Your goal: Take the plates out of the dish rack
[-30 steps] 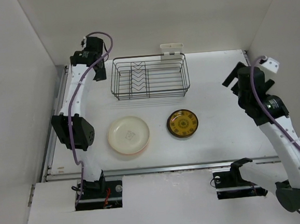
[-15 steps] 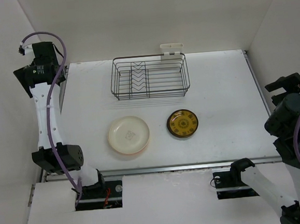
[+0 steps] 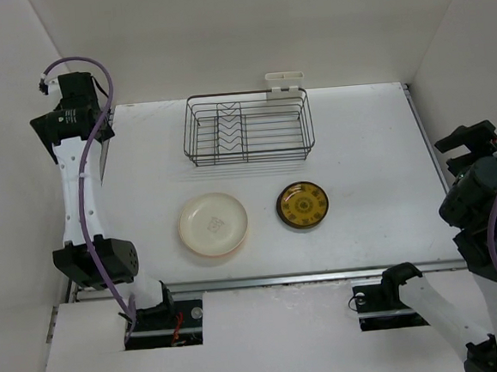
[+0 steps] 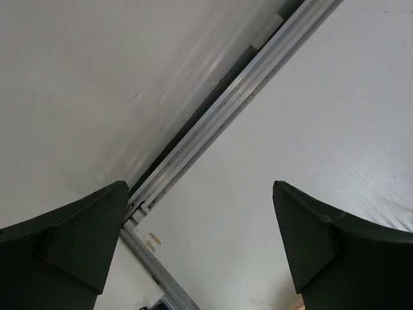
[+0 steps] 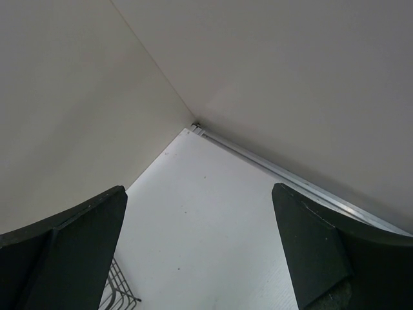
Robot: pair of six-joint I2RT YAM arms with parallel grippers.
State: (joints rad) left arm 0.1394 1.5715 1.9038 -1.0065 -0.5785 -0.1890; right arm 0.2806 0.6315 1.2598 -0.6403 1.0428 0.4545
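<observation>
Black dish rack (image 3: 246, 152), cream plate (image 3: 213, 225), dark plate (image 3: 302, 205), left pincer (image 4: 200, 187) and right pincer (image 5: 200, 188) agape, empty

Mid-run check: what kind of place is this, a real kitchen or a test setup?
Likely a lab test cell, not a kitchen: plain white walls box in a white table with an aluminium rail along its near edge. The dish rack, cream plate and patterned plate look like props.

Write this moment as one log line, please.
dish rack: empty | cream plate: flat in front of rack | brown-and-yellow plate: flat beside it | left gripper: open, empty | right gripper: open, empty
</observation>
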